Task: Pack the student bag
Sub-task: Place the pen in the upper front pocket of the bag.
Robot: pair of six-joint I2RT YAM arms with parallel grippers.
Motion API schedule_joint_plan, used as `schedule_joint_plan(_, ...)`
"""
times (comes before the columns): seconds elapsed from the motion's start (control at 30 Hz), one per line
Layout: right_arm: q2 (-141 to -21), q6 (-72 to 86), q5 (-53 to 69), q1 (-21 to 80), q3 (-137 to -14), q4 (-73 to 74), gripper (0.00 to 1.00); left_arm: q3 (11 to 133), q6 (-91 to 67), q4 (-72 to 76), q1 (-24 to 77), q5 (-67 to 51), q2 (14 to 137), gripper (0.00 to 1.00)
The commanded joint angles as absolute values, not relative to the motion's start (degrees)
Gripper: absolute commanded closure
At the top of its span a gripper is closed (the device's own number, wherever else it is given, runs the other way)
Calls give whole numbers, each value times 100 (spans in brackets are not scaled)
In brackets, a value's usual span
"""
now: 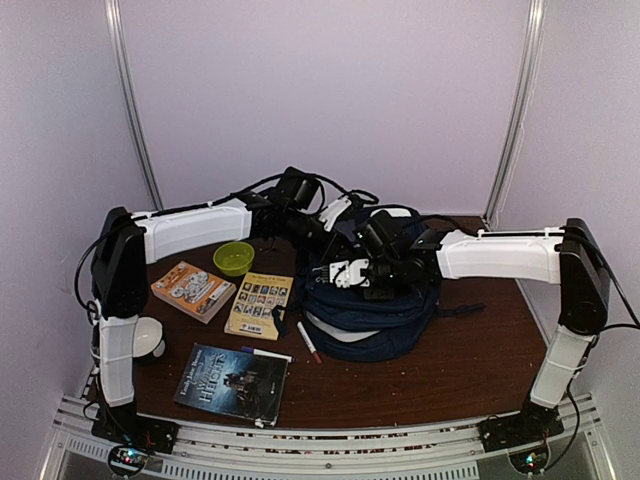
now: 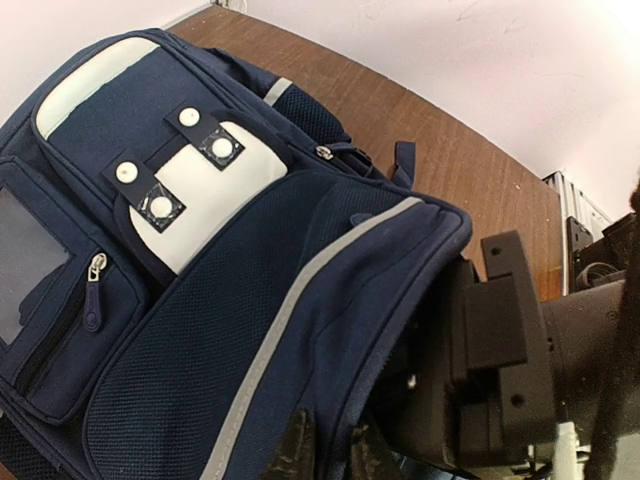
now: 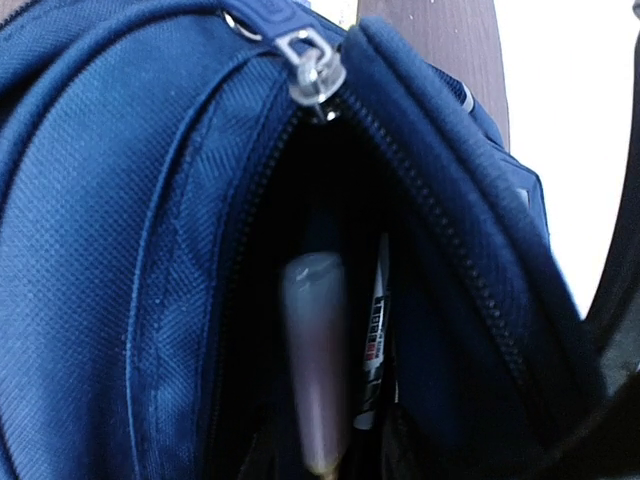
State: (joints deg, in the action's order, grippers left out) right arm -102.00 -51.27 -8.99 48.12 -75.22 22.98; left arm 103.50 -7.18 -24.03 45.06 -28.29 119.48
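The student bag [image 1: 390,320] sits slumped on the brown desk [image 1: 470,360], right of the middle and towards the far side, with both arms meeting over it. To its left lie loose things: a green bowl [image 1: 234,257] near the back, an orange book [image 1: 192,290] and a yellow book [image 1: 259,305] side by side, and a dark book [image 1: 232,383] nearer the front edge. A white marker with a red tip [image 1: 308,342] lies just beside the bag's near left corner. A small white round thing [image 1: 150,338] sits against the left arm; I cannot make out what it is.

The bag is crumpled, so from above I cannot call its long axis. Its front face, with white patches and a grey stripe, is turned towards the left arm. The unzipped mouth opens upward, with the zipper pull [image 3: 315,70] at one end of the gap.

The left claw [image 2: 328,455] is nearly closed, its dark fingertips [image 2: 290,450] pinching the bag's rim. The right claw [image 1: 352,272] hangs right over the mouth, crowding it. Its jaws are partly open, but I cannot tell whether it holds anything. Inside the gap stand a pale blurred stick [image 3: 315,370] and a white printed barrel [image 3: 372,340], close together.
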Motion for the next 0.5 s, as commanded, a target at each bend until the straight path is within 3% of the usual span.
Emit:
schedule_joint_plan(0.0, -10106, -5124, -1214, 4745, -7375, 1937, 62, 10423, -802, -2091, 4501, -2961, 11651, 87)
schedule_joint_plan(0.47, -8766, -4144, 82, 4927, -7118, 3322, 59, 10415, -832, -2092, 4501, -2927, 11712, 87)
